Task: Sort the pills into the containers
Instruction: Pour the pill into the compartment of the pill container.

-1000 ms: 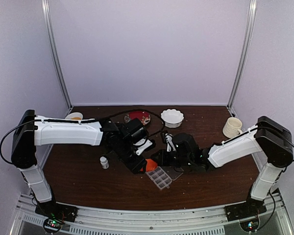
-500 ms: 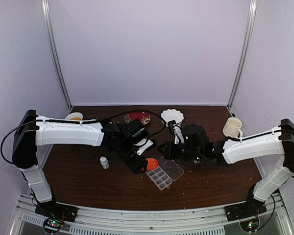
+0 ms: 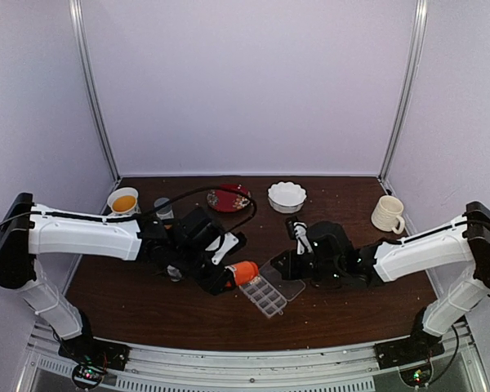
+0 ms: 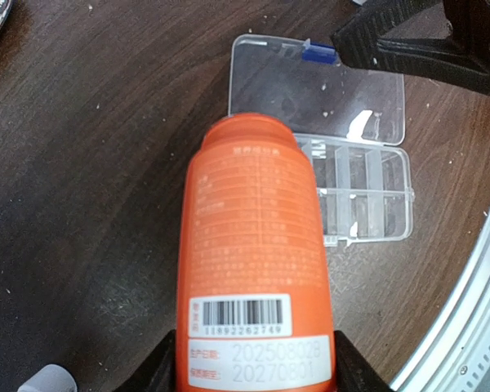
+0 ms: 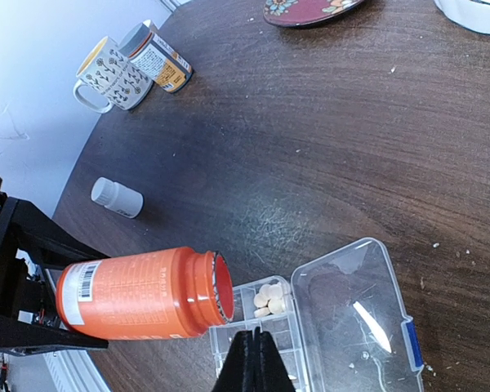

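My left gripper [image 4: 257, 367] is shut on an open orange bottle [image 4: 257, 245], lying tipped with its mouth [image 5: 222, 294] at the far-left corner of the clear pill box [image 4: 359, 192]. The box's containers lie exposed, its hinged lid [image 5: 351, 318] flat open on the table. Several cream pills [image 5: 269, 298] fill one corner cell; the other cells look nearly bare. My right gripper [image 5: 254, 351] is shut on nothing and hovers just over the box. In the top view the bottle [image 3: 243, 272] meets the box [image 3: 265, 296] between the left gripper [image 3: 220, 278] and the right gripper [image 3: 278, 264].
A small white bottle [image 5: 117, 197] lies left of the orange one. At the back left stand a patterned mug [image 3: 122, 200] and an amber bottle [image 3: 162, 207]. A red plate [image 3: 230, 197], a white scalloped bowl [image 3: 287, 196] and a cream mug [image 3: 387, 213] line the back.
My left arm has drawn back to the left with the orange bottle, uncovering the mug and amber bottle. My right arm rose a little, drew back to the right, and now hovers over the open lid.
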You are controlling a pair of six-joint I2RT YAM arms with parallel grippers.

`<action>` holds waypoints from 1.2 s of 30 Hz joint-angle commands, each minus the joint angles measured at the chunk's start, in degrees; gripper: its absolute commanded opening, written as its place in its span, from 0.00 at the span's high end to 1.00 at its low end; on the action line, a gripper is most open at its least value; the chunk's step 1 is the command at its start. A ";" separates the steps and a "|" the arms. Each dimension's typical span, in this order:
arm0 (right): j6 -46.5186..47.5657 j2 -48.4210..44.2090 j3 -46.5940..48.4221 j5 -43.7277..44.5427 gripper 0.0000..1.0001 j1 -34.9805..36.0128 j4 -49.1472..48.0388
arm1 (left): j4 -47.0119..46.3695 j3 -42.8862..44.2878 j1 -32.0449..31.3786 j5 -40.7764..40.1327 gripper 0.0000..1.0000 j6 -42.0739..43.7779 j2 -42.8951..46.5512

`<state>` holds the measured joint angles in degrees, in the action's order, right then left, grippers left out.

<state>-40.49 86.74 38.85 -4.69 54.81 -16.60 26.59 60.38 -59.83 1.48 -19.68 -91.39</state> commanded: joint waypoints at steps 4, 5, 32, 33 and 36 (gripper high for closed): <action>0.61 -2.62 -2.27 1.06 1.00 -0.31 -1.95 | -14.49 -9.59 0.03 0.36 1.00 -1.38 6.75; 0.88 -3.03 -2.48 1.27 1.00 -0.31 -1.55 | -15.90 -10.87 0.01 0.28 1.00 -1.45 7.93; 5.17 -11.30 -2.21 1.79 0.94 -0.18 16.78 | -19.12 -18.49 -0.03 2.97 1.00 -1.76 10.26; 5.08 -10.98 -1.87 1.55 0.94 -0.14 15.66 | -18.55 -17.93 0.02 2.96 1.00 -1.76 9.67; 5.01 -10.54 -1.35 1.37 0.94 -0.03 14.79 | -15.66 -16.09 -0.02 2.27 1.00 -1.39 7.98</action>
<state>-35.42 75.46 35.48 -2.87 54.81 -0.73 9.28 40.93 -59.83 3.99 -21.17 -82.02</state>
